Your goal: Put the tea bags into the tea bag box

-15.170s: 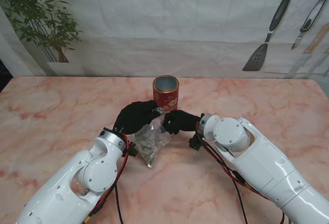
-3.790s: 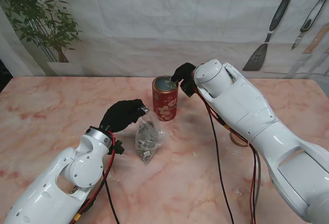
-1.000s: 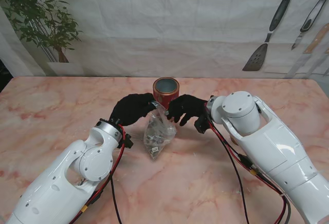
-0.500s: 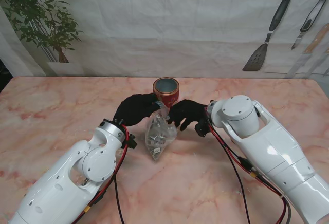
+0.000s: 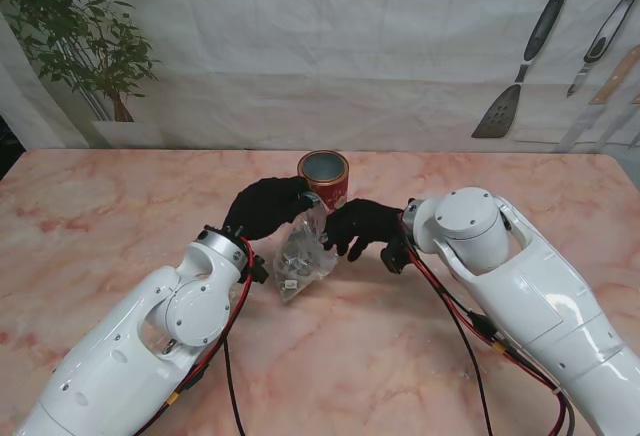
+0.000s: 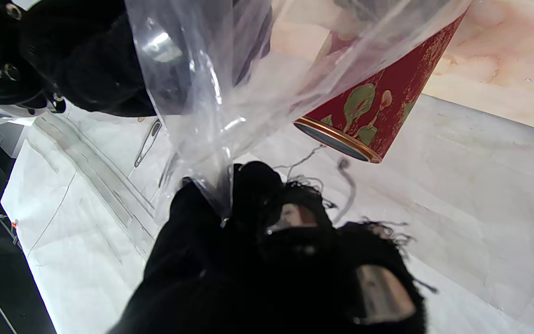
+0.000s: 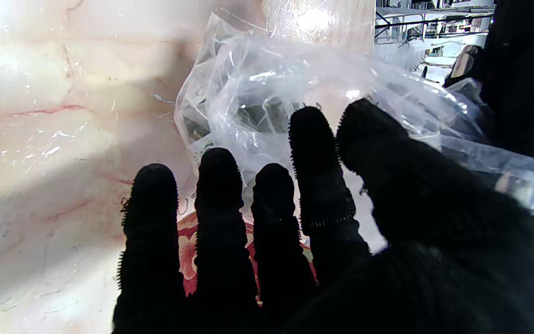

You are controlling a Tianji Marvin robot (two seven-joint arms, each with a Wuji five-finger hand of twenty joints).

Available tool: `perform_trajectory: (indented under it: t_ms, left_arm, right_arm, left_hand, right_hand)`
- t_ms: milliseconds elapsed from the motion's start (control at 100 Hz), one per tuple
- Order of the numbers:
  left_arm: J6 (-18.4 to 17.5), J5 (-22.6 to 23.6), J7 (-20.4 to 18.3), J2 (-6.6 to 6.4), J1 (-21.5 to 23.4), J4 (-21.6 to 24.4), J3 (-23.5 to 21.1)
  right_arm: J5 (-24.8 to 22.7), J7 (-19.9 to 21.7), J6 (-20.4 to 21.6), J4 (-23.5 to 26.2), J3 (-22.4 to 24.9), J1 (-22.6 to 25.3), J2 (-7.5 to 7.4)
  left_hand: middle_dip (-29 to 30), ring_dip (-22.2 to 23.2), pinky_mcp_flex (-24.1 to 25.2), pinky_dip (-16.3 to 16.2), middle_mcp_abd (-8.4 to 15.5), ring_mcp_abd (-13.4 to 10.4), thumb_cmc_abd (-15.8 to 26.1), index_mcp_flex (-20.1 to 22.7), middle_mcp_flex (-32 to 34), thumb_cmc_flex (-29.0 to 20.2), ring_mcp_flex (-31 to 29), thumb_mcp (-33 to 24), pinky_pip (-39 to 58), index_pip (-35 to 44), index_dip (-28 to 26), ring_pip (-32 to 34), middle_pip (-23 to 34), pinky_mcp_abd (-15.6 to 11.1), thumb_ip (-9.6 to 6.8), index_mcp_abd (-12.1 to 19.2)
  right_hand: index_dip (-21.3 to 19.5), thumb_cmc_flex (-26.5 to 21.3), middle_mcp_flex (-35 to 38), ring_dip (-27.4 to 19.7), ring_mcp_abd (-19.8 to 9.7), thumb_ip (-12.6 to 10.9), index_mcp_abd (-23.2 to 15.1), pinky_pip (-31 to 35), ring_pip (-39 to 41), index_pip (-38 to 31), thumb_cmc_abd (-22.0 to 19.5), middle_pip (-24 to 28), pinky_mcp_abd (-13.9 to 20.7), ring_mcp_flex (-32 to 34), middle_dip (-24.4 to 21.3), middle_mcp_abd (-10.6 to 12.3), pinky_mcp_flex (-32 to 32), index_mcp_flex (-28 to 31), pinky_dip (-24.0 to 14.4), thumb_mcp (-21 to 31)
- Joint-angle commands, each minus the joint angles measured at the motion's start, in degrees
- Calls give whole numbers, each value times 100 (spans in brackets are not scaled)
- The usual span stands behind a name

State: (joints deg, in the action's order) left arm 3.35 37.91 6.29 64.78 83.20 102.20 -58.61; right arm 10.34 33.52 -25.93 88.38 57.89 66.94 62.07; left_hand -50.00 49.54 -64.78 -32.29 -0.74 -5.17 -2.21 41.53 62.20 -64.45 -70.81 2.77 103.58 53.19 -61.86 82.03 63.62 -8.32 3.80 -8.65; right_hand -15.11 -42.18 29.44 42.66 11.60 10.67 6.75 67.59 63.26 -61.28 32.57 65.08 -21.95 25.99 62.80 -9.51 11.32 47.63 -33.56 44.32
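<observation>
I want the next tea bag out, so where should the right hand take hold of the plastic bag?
Probably at the loose upper edge of the plastic bag, coming in from the right. The left hand pinches its top, so it hangs toward the right hand, which is open beside it.

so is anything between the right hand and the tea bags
Yes: the clear plastic bag. The tea bags sit inside it, the left hand pinches its top, and the right hand is at its side with fingers spread. The red tin beyond stands open.
</observation>
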Motion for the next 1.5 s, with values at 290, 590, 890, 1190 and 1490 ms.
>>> perform_trajectory:
  t_ms: [290, 590, 890, 1190, 1490]
  left_arm:
    - [-227, -271, -10, 52, 107, 107, 19]
    - [-576, -524, -60, 50, 209, 148, 49]
    - [-685, -643, -5, 77, 175, 88, 143]
    - [-728, -703, 30, 90, 176, 51, 172]
    - [-724, -738, -12, 80, 212, 11, 122]
  right_arm:
    - [-63, -69, -89, -165, -228, -122, 51]
    - [-201, -148, -202, -430, -557, -368, 99]
    - [-267, -13, -181, -587, -828, -595, 89]
    - [-150, 113, -69, -666, -832, -644, 87]
    - [233, -271, -210, -417, -347, -185, 189]
  left_hand:
    - [-159, 64, 96, 59, -234, 485, 247, 482, 191, -349, -200, -132, 1453, 854, -238, 393, 524, -1202, -206, -1171]
    - [-158, 64, 96, 59, -244, 485, 254, 481, 195, -353, -200, -128, 1453, 843, -233, 393, 524, -1202, -205, -1178]
    - [-157, 62, 97, 60, -238, 491, 255, 476, 189, -355, -198, -128, 1449, 840, -236, 383, 521, -1201, -206, -1173]
    - [-153, 63, 97, 61, -233, 498, 254, 477, 180, -356, -198, -129, 1442, 838, -236, 366, 512, -1199, -207, -1176]
    - [-152, 67, 97, 59, -234, 498, 256, 474, 183, -356, -199, -130, 1441, 836, -236, 364, 513, -1198, -208, -1174]
  right_hand:
    - [143, -79, 148, 107, -121, 181, -181, 150, 262, -25, -94, 232, 160, 241, -2, 193, 71, 220, -138, -178]
    - [282, 51, 227, 132, -170, 147, -187, 186, 342, 6, -171, 319, 184, 317, 18, 266, 110, 289, -154, -256]
    - [-177, 990, 121, 125, -235, -111, -76, 190, 376, 657, -154, 384, 244, 240, 8, 313, 85, 597, -142, -135]
    - [-1067, 1645, -90, 127, -332, -451, -90, 162, 329, 992, -53, 375, 304, 99, 45, 366, 26, 425, -123, -104]
    - [-39, 791, -1, 138, -306, 161, -191, 126, 346, 531, 431, 398, 217, 190, 19, 352, 7, 306, -154, 253]
